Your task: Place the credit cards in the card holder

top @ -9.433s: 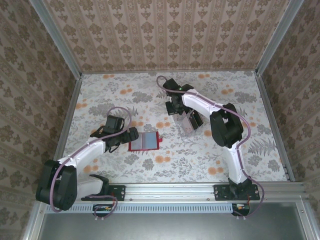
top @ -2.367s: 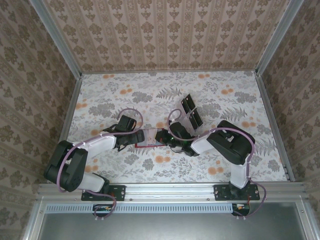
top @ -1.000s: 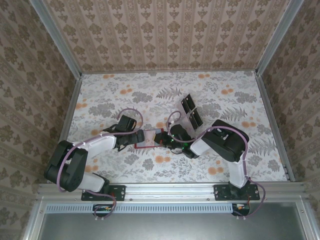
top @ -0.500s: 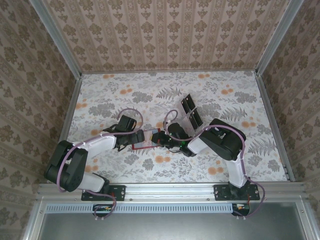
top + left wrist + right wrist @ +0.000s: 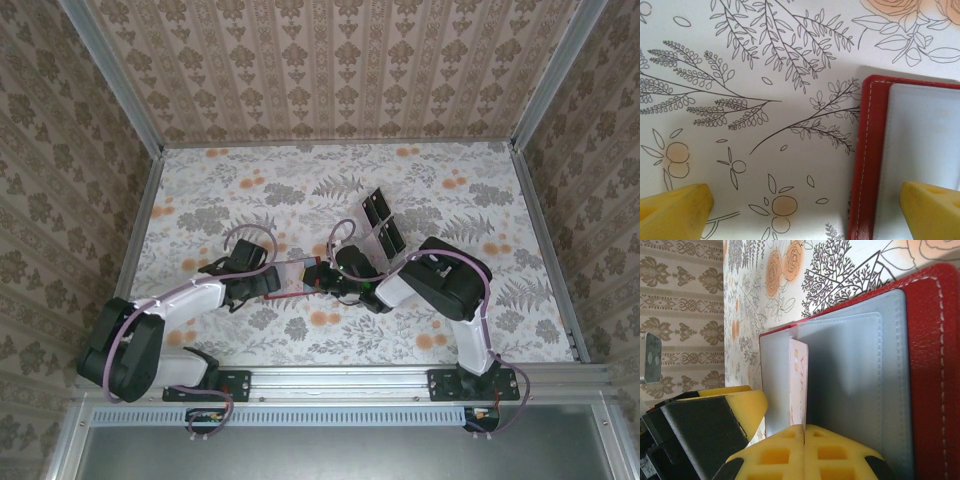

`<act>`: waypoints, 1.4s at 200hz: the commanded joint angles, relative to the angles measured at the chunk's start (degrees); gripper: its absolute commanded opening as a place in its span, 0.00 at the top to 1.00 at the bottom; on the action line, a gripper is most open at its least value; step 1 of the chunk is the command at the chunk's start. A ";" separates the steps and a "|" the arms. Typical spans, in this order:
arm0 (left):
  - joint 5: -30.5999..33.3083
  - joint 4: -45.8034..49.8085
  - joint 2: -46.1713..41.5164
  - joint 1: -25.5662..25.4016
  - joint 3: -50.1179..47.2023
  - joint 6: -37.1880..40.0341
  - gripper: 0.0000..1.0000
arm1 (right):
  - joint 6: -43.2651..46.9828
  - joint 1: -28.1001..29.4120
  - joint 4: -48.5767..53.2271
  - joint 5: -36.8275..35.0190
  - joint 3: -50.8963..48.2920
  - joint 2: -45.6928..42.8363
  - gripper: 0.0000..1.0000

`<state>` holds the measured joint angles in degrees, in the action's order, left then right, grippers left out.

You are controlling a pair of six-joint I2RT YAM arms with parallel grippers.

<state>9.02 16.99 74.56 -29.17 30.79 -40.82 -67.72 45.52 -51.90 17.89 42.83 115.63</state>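
Observation:
The card holder is a red wallet lying open on the flowered table, its grey-blue pockets facing up. My right gripper is shut on a pale pinkish credit card, held edge-on over the pockets near the wallet's left side. In the top view the right gripper is over the card holder, with my left gripper at its left edge. My left gripper is open, one yellow fingertip above the wallet's pale inner face and the other over bare table. The wallet's red stitched edge runs between them.
A clear plastic tray with dark rectangles stands behind the right arm's forearm. The left gripper's yellow finger sits close beside the held card. Patterned walls enclose the table on three sides.
The right gripper with the card has edged left over the wallet. The left arm has shifted slightly nearer and lower, still open at the wallet's left edge.

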 commanded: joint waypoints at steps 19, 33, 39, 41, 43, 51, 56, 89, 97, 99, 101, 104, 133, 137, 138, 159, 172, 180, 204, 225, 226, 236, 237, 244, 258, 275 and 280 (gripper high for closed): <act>0.65 4.43 1.61 0.43 -2.73 -3.80 0.00 | 1.79 -0.56 6.29 2.97 -0.03 2.44 1.00; 0.48 4.04 2.09 0.43 -3.01 -4.08 0.00 | 2.11 -0.99 6.07 4.13 -0.03 2.52 1.00; 0.53 4.05 2.28 0.43 -3.01 -4.09 0.00 | 2.27 -1.20 5.92 4.79 -0.03 2.69 1.00; 0.51 4.02 2.32 0.43 -3.01 -4.09 0.00 | 2.32 -1.28 5.80 5.01 0.00 2.78 1.00; 0.55 4.01 2.34 0.43 -3.01 -4.09 0.00 | 2.33 -1.35 5.77 5.15 0.05 2.83 1.00; 0.51 3.99 2.51 0.43 -2.97 -4.12 0.00 | 2.42 -1.61 5.52 5.94 0.05 2.92 1.00; 0.55 4.01 2.60 0.43 -2.87 -4.18 0.00 | 2.50 -1.77 5.41 6.34 0.14 3.06 1.00; 0.73 3.99 3.22 0.41 -2.59 -4.17 0.00 | 3.01 -2.53 5.24 8.38 0.33 3.39 1.00; 0.71 3.97 3.30 0.38 -2.57 -4.16 0.00 | 3.08 -2.60 5.23 8.71 0.32 3.45 1.00; 0.73 3.98 3.35 0.42 -2.64 -4.15 0.00 | 3.07 -2.62 5.23 8.78 0.28 3.46 1.00; 0.74 3.98 3.38 0.43 -2.52 -4.13 0.00 | 3.11 -2.62 5.25 8.84 0.31 3.46 1.00; 0.73 3.96 3.39 0.43 -2.49 -4.18 0.00 | 3.18 -2.69 5.32 8.92 0.26 3.38 1.00; 0.65 3.98 3.59 0.43 -2.40 -4.17 0.00 | 3.63 -3.07 5.62 9.47 -0.11 3.10 1.00; 0.61 4.01 3.65 0.43 -2.42 -4.16 0.00 | 3.71 -3.08 5.78 9.54 -0.11 3.08 1.00; 0.59 3.97 3.61 0.43 -2.41 -4.13 0.00 | 3.73 -3.07 5.77 9.54 -0.07 3.10 1.00; 0.65 3.92 3.74 0.43 -2.40 -4.09 0.00 | 3.91 -3.07 6.36 10.11 0.56 3.44 1.00; 0.64 3.90 3.76 0.43 -2.40 -4.07 0.00 | 3.90 -3.07 6.61 10.71 1.10 3.88 1.00; 0.64 3.91 3.81 0.43 -2.34 -4.07 0.00 | 4.03 -3.13 7.03 11.01 1.57 4.15 1.00; 0.63 3.92 3.83 0.43 -2.32 -4.09 0.00 | 4.31 -3.07 8.25 11.64 2.73 4.93 1.00; 0.63 3.88 3.84 0.43 -2.31 -4.09 0.00 | 4.29 -3.02 8.85 11.91 3.38 5.38 1.00; 0.60 3.90 3.79 0.43 -2.31 -4.09 0.00 | 4.32 -3.00 8.89 11.95 3.39 5.39 1.00; 0.57 3.85 3.77 0.42 -2.32 -4.05 0.00 | 4.32 -2.98 9.26 11.93 3.66 5.41 1.00; 0.57 3.89 3.76 0.43 -2.31 -4.07 0.00 | 4.29 -2.98 9.31 11.87 3.71 5.45 1.00; 0.54 3.84 3.83 0.43 -2.31 -4.09 0.00 | 4.39 -2.95 9.53 11.90 3.79 5.57 1.00; 0.50 3.90 3.83 0.35 -2.32 -4.00 0.00 | 4.59 -2.65 10.42 11.82 4.32 5.65 1.00; 0.49 3.92 3.83 0.33 -2.31 -3.94 0.00 | 5.34 -2.27 12.63 11.71 5.34 5.58 1.00; 0.46 3.78 3.83 0.30 -2.31 -3.87 0.00 | 5.66 -2.07 13.45 11.59 5.70 5.57 1.00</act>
<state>10.33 15.88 75.68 -29.19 30.76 -43.38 -64.45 42.30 -48.14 29.21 47.83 118.50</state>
